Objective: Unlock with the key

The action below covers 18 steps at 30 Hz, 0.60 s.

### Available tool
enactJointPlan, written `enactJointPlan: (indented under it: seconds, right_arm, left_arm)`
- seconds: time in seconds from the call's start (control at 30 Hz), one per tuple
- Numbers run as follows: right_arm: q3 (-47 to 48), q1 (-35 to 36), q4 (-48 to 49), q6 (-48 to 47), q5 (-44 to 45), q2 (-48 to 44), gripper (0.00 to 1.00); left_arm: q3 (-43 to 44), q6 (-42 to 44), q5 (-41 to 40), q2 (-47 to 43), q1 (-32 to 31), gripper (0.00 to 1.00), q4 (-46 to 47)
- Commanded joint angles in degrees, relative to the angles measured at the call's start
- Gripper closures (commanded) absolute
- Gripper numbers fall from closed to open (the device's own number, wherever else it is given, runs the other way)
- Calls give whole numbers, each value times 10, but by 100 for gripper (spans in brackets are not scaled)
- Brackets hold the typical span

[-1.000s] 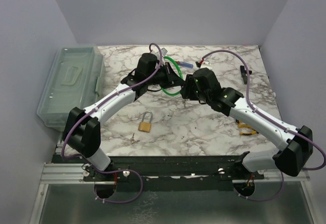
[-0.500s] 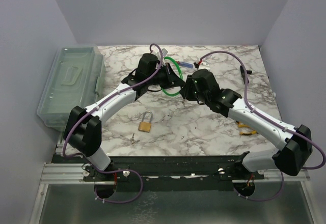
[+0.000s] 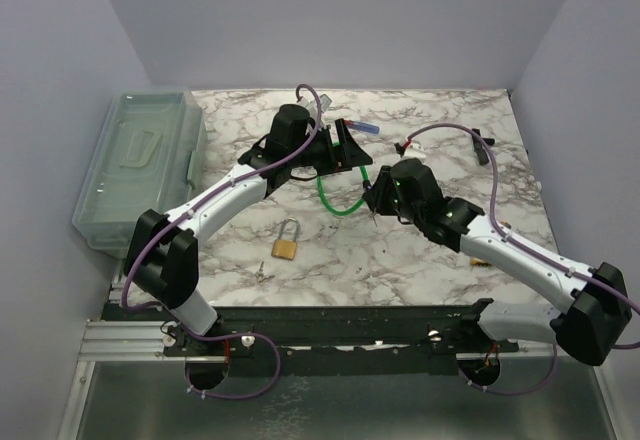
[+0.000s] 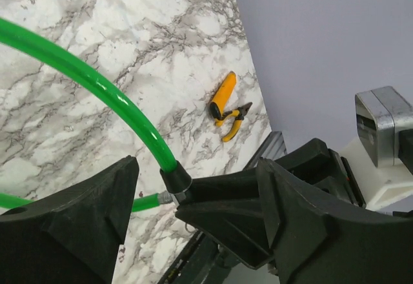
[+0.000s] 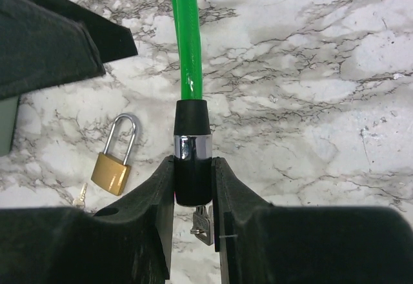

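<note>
A green cable lock is held looped above the marble table between the two arms. My right gripper is shut on its black barrel, just below the chrome ring, and a silver key sticks out of the barrel's lower end. In the top view the right gripper sits at the loop's right end. My left gripper is open just behind the loop. The left wrist view shows the left gripper with its jaws wide apart, and the green cable passing between them untouched.
A brass padlock with a small key beside it lies near the front left; both also show in the right wrist view, padlock. A clear plastic box stands at the left edge. Orange cutters lie at the right.
My left gripper has opened and let go of the cable. The right gripper has shut on the barrel and moved slightly nearer, and the green loop has moved nearer too.
</note>
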Motion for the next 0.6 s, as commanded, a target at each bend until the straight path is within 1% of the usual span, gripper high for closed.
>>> enactJointPlan:
  seconds: [0.0,0.2,0.33,0.5,0.57]
  right_arm:
    - [-25,-1,92,22,11,-54,100]
    - [-66,-25,123,59,5,-101,100]
    - [-107,-63,138,103,-23,-123,100]
    - [-146,-118,144,154,-63,-139,100]
    - [-162,-141,149,171,-95,-143,100]
  left_arm:
    - [11,34,11,-30,-2,20,13]
    - [13,63,39,-30,-2,20,13]
    - [11,101,53,-42,-2,26,14]
    - [-4,200,58,-71,-7,28,17]
    - [-24,265,45,-93,-16,28,19]
